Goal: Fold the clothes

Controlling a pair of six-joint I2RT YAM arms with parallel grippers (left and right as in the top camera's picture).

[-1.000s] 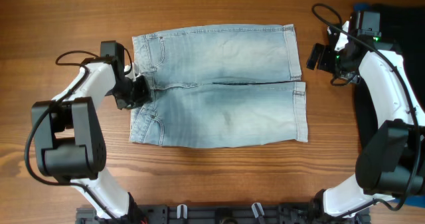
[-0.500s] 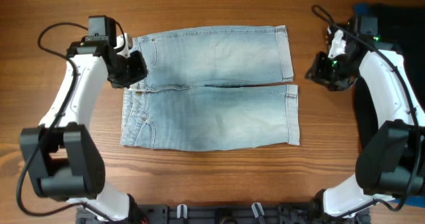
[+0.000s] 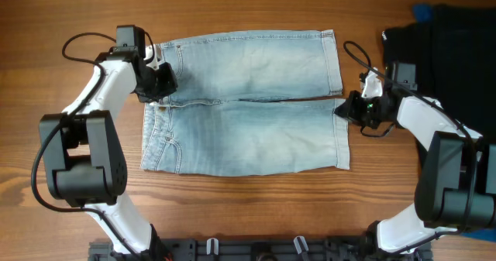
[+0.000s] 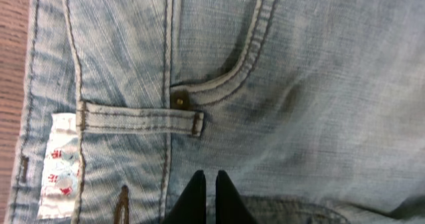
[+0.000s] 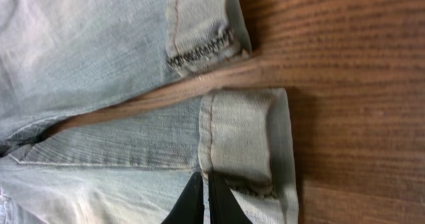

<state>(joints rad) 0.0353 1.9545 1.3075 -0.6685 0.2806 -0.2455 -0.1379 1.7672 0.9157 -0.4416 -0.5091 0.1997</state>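
Observation:
The clothes [image 3: 248, 98], light-blue denim shorts, lie flat on the wooden table with the waistband at the left and the cuffed leg hems at the right. My left gripper [image 3: 160, 83] sits on the waistband end, near the fly. In the left wrist view its black fingers are pressed together [image 4: 209, 182] on the denim below a belt loop [image 4: 139, 119] and a pocket rivet. My right gripper [image 3: 346, 110] is at the inner corner of the near leg's cuff [image 5: 242, 141]. Its fingers are shut [image 5: 206, 184] on the cuff's seam edge.
A black garment [image 3: 449, 60] lies at the right edge of the table under my right arm, with a bit of dark blue fabric [image 3: 422, 12] at its far corner. A black rail [image 3: 256, 249] runs along the front edge. Bare wood surrounds the shorts.
My right gripper came down from beside the far leg's hem to the near leg's cuff and shut. The left gripper moved up the waistband and shut. The shorts slid slightly left.

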